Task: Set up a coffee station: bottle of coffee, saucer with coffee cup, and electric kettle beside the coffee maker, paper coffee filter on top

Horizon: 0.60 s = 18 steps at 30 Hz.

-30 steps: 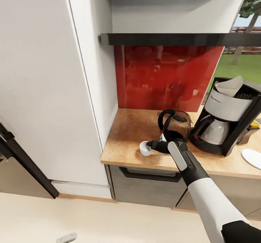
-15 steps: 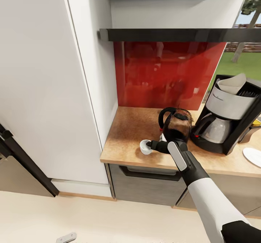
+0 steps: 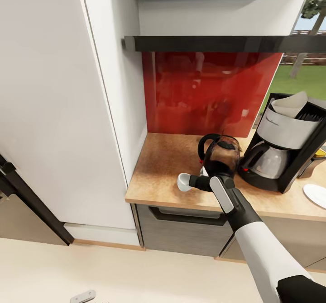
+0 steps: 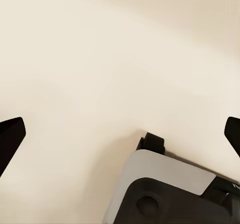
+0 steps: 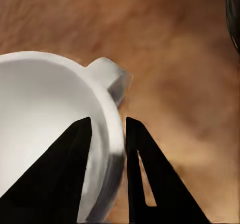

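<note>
Head view: coffee cup (image 3: 183, 182) sits near the counter (image 3: 154, 172) front edge, pinched at its rim by the right claw (image 3: 190, 182). Just behind stands the electric kettle (image 3: 220, 154), then the coffee maker (image 3: 284, 142) with the paper coffee filter (image 3: 290, 105) in its basket; the saucer (image 3: 315, 194) lies further right.

Left wrist view: left claw (image 4: 120, 136) spread wide over pale floor (image 4: 100, 58).

Right wrist view: narrow fingers (image 5: 67, 169) straddle the empty cup's wall, one inside, one outside.

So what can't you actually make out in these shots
- Bottle of coffee: head view, hidden behind the coffee maker and cut by the edge.
- Saucer: head view, cropped by the edge.
- Coffee cup: right wrist view, partly cut off; right claw pinches its rim.
- Kitchen shelf: top surface unseen.
</note>
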{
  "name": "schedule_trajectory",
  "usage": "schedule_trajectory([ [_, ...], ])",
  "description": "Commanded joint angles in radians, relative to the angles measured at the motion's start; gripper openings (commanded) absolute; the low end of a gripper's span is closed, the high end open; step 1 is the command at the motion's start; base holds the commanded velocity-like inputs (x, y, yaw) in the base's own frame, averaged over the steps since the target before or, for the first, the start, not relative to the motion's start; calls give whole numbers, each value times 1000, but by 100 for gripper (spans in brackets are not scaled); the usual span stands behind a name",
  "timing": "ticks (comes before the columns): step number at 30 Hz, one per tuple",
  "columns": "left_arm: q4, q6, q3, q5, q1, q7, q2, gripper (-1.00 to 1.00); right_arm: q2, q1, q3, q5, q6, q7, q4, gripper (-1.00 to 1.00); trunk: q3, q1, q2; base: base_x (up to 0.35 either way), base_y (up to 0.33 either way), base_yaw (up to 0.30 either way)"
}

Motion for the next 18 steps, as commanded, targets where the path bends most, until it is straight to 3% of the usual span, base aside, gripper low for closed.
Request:
schedule_trajectory([
  [1, 1, -5, 1, 5, -1, 1, 0, 100, 0, 0, 2, -21, 1, -11, 2, -100, -1, 0, -1, 0, 0, 0],
  [18, 2, -5, 1, 5, -1, 1, 0, 100, 1, -1, 2, -21, 1, -11, 2, -100, -1, 0, -1, 0, 0, 0],
])
